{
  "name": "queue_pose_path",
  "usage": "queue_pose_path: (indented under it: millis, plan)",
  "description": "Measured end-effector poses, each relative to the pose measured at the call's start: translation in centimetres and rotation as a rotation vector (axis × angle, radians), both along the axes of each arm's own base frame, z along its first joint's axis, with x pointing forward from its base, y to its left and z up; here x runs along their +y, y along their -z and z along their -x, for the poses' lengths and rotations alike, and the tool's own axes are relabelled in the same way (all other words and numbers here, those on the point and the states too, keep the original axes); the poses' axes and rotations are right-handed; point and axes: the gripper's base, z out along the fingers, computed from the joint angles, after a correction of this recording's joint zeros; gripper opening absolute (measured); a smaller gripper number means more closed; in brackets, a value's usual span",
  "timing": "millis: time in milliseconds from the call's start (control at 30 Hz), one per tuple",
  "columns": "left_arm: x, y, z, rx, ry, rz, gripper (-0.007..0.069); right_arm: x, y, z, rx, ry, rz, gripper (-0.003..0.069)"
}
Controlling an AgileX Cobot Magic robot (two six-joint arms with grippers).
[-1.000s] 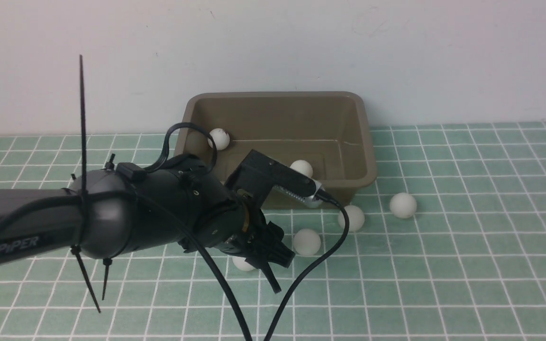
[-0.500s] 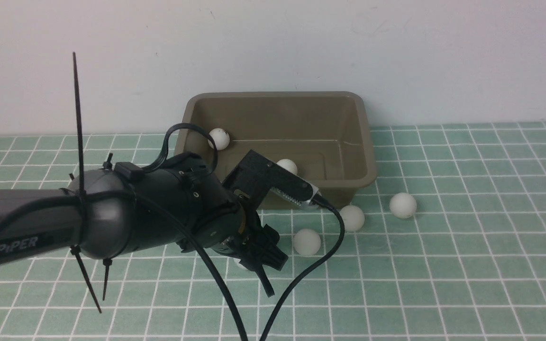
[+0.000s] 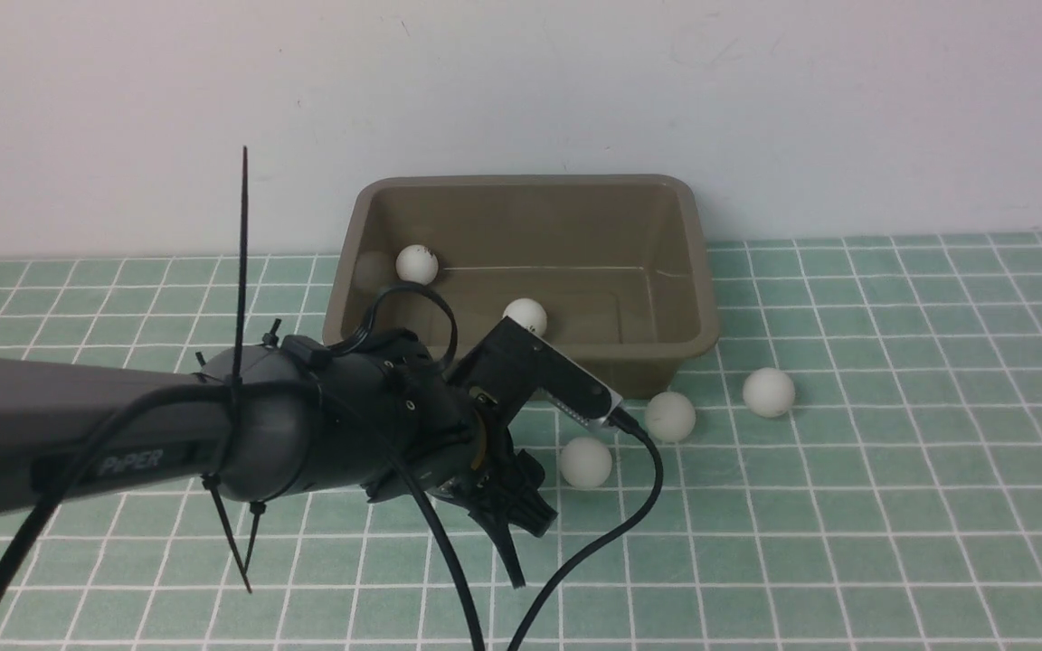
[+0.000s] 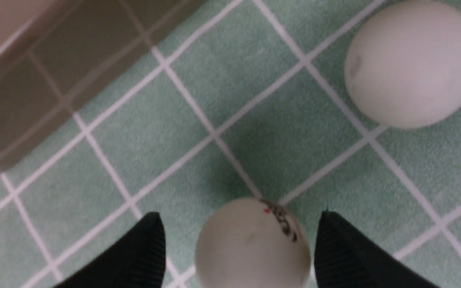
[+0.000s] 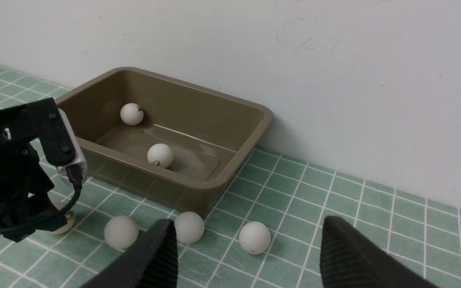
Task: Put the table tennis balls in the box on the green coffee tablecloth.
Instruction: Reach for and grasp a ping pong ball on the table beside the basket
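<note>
The olive-brown box [image 3: 693,271] stands at the back on the green coffee tablecloth [image 3: 847,506]. Two table tennis balls [image 3: 417,264] [image 3: 525,316] lie inside it. Four more balls [image 3: 586,462] [image 3: 670,416] [image 3: 769,391] rest on the cloth in front of the box. My left gripper [image 3: 498,520] hangs low over the cloth, open, and hides one ball in the front view. In the left wrist view that ball [image 4: 252,244], marked with dark print, lies between the two fingers [image 4: 146,256]. My right gripper [image 5: 247,222] is open and empty, off to the right.
A white wall rises directly behind the box. Black cables [image 3: 593,542] trail from the left wrist across the cloth near the front balls. The left arm's body [image 3: 286,434] covers the cloth left of the box's front corner [image 4: 34,80].
The left jaws have opened wider around the printed ball. The left arm shifted right and lower. The second ball inside the box rolled to the left.
</note>
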Motion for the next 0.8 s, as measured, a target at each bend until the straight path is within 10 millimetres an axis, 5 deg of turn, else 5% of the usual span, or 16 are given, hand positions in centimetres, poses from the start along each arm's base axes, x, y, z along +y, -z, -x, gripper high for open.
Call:
queue_pose_path:
  millis: [233, 500, 800]
  plan:
    - [-0.1, 0.6, -0.2, 0.006, -0.035, 0.024, 0.034, 0.0, 0.0, 0.0, 0.001, -0.001, 0.0, 0.044]
    - [0.2, -0.3, -0.6, -0.049, 0.006, -0.038, 0.0338, 0.0, 0.0, 0.0, 0.001, -0.001, 0.0, 0.044]
    - [0.6, -10.2, 1.4, -0.277, 0.03, 0.162, 0.0338, 0.0, 0.0, 0.0, 0.001, -0.001, 0.0, 0.044]
